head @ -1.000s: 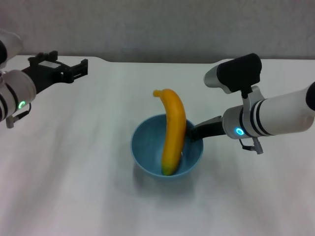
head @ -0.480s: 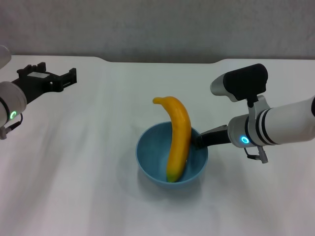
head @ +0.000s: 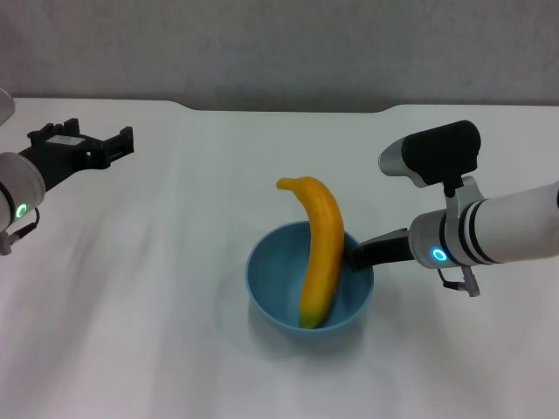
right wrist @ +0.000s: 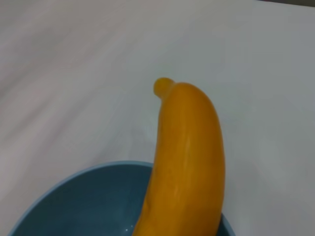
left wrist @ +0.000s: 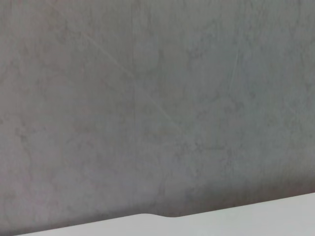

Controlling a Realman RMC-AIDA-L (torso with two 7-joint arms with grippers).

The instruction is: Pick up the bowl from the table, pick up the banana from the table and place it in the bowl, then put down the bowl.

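Now bowl (head: 310,284) lower, rightward

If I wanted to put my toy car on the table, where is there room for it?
Lots of room. The wide white tabletop is bare between the left gripper and the round light-blue bowl, and along the near edge. It's crowded at the bowl: the curved yellow-orange banana leans out of it, and the right gripper is at its rim.

Bare worktop (head: 157,288) all around the bowl (head: 279,288) except right, rim blocked by the right tool (head: 356,255), banana (head: 319,249) overhead.
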